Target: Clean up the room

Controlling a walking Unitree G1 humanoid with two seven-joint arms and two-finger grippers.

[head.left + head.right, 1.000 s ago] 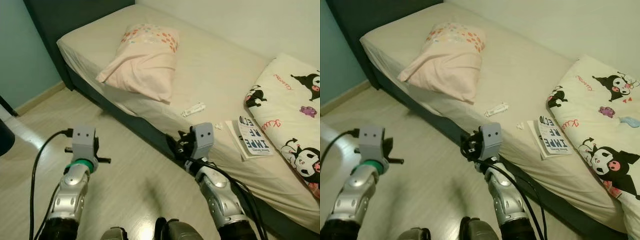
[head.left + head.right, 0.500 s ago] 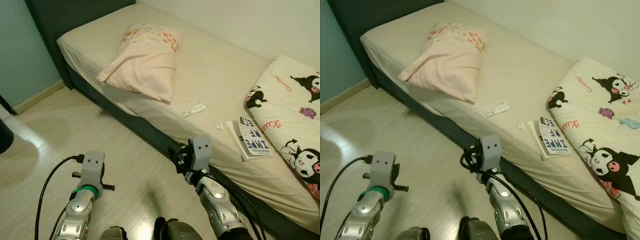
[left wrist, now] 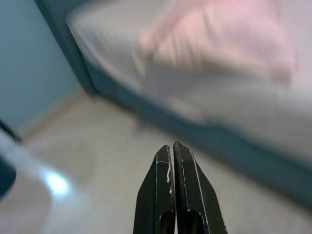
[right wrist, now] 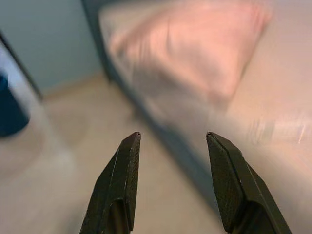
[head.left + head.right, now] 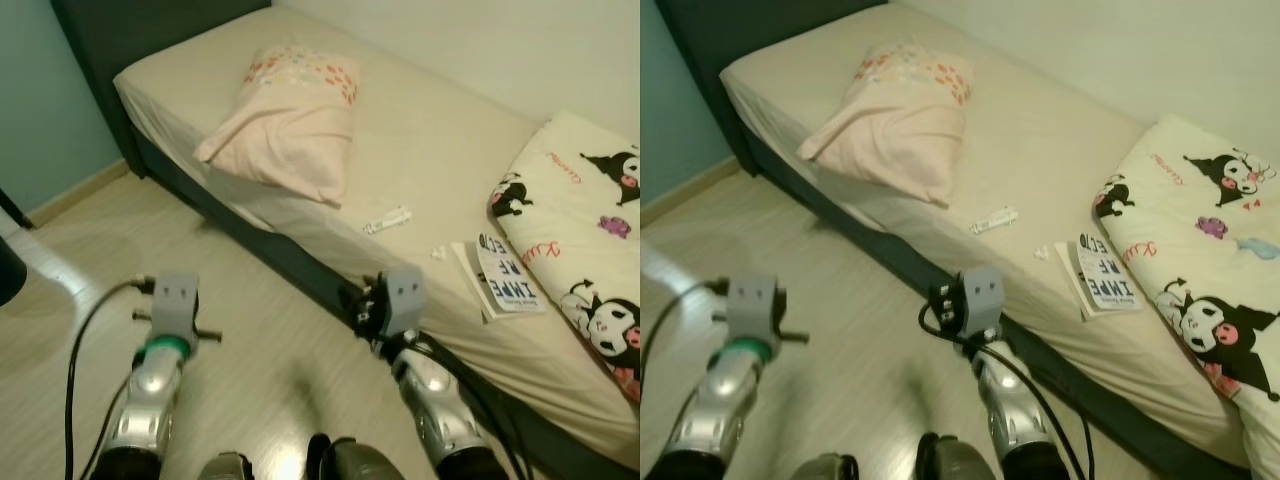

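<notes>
A bed with a beige sheet runs across the room in front of me. On it lie a pink pillow, a small white wrapper, a scrap of crumpled paper and a black-and-white book. A cartoon-print blanket covers the right end. My left gripper is shut and empty, held over the wooden floor short of the bed. Beside the bed's near edge my right gripper is open and empty, pointing toward the pillow.
The pale wooden floor stretches to my left as far as a teal wall. A dark headboard stands at the bed's far left end. A dark object sits at the left edge. My feet show at the bottom.
My left arm dropped lower half a second ago and has lifted again. The right arm sank a little at first and is moving now. The objects on the bed lie as before.
</notes>
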